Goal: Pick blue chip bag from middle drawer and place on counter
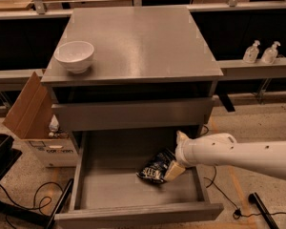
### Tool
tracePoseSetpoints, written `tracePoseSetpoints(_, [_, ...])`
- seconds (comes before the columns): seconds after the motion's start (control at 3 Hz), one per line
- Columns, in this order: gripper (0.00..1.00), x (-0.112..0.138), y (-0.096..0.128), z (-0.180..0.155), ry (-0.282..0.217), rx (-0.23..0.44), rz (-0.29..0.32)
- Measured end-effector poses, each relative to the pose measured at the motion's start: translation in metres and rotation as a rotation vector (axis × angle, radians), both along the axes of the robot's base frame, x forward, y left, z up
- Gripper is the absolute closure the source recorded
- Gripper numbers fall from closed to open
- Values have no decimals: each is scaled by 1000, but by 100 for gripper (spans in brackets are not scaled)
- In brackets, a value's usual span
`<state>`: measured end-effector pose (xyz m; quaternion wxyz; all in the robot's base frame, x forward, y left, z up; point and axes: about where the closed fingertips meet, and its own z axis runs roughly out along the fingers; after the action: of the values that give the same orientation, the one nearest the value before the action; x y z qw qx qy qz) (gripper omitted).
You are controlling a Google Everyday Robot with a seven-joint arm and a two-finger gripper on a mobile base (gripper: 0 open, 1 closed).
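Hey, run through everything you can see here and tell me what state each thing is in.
middle drawer: pulled open.
blue chip bag: crumpled, lying on the drawer floor.
gripper: down in the drawer, at the bag's right edge.
upper drawer: shut.
white bowl: upright on the counter.
cardboard box: flap open.
pump bottles: upright on the right ledge.
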<state>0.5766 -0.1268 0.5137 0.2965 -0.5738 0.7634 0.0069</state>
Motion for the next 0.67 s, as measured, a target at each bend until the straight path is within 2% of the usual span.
tracePoseSetpoints(0.33, [0,15,9,-36,23,-38,22])
tracePoseSetpoints(0.67, [0,24,20,-73,69,-81,49])
